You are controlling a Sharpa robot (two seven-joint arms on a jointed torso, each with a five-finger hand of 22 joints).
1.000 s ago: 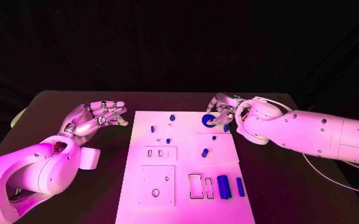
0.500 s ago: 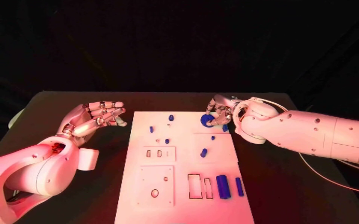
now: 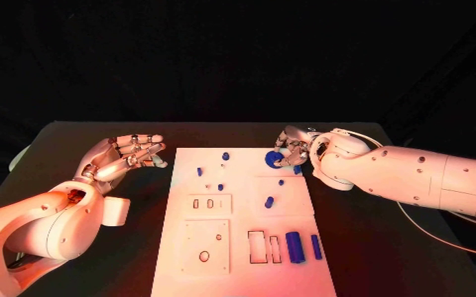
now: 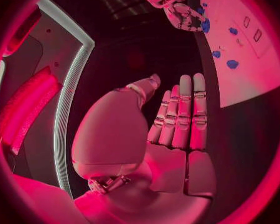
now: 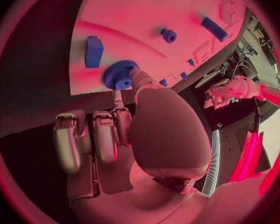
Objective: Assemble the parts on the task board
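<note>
the task board [image 3: 244, 214] lies flat in the middle of the dark bench [image 3: 377, 256]. at its far right corner the right hand [image 3: 291, 147] pinches a blue gear [image 3: 274, 159] between thumb and a finger; in the right wrist view the gear [image 5: 120, 74] sits at the board's edge, though whether it touches the board cannot be told. a blue block [image 5: 94, 51] lies just beside it. the left hand [image 3: 124, 156] hovers over the bench left of the board, fingers straight and side by side with the thumb apart, holding nothing. small blue pegs [image 3: 225, 156] are scattered across the far half of the board. near the right front, outlined rectangular recesses [image 3: 258, 247] hold nothing, and a blue cylinder [image 3: 294, 245] and a thinner blue bar [image 3: 316, 246] lie to their right. a square plate [image 3: 206, 245] with an oval slot sits at the left front.
</note>
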